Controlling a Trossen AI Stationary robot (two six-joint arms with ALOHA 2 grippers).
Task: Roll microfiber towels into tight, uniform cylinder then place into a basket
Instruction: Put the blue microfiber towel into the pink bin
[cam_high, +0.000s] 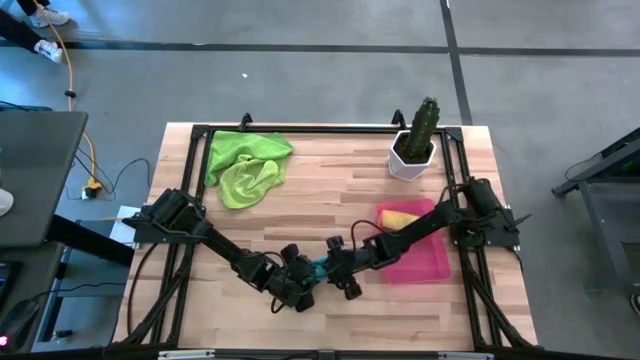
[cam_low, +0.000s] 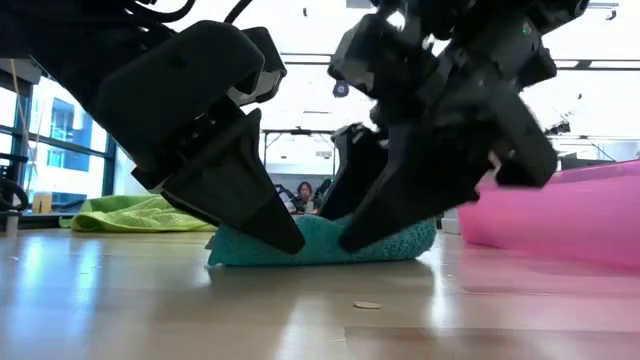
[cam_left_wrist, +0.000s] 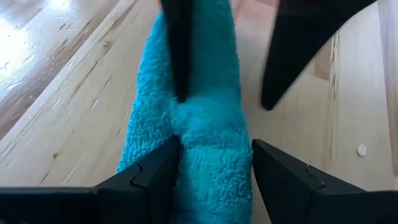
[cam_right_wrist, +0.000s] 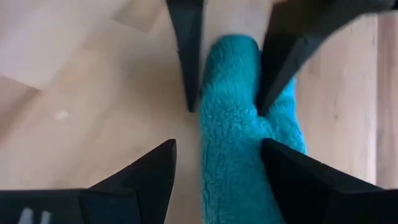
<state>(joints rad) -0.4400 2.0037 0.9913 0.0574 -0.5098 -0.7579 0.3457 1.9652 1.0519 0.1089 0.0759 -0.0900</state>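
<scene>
**Teal roll straddled at both ends, near front edge**

Your left gripper (cam_left_wrist: 211, 165) sits low over one end of the teal towel (cam_low: 320, 245), fingers spread, one either side of the roll. In the left wrist view the cloth fills the gap and touches both fingers; I judge it bracketed, not pinched.

Your right gripper (cam_right_wrist: 217, 165) faces it from the other end, fingers also spread. The roll lies off-centre between them, against one finger with bare wood showing beside the other. No grip there.

In the low view both sets of fingertips come down onto the roll from above, tips at or near the table (cam_high: 330, 190). The towel lies flat on the wood, a short loose sausage, not a tight cylinder yet.

Handling, as a judgement:
- Light and soft; it will sag if you lift it from one end only.
- Fuzzy pile should give good friction, little slip risk.
- It may unroll once released; the loose edge cannot be seen from here.
- Take it across the middle of the roll, or squeeze from both ends together, fingers closing across its width.

Outward: the basket (cam_high: 432, 262) lies just beside the right arm, holding the yellow towel (cam_high: 397, 217). Two green towels (cam_high: 246, 165) lie heaped at the far left corner, well apart. A cactus pot (cam_high: 412, 150) stands beyond the basket.
</scene>
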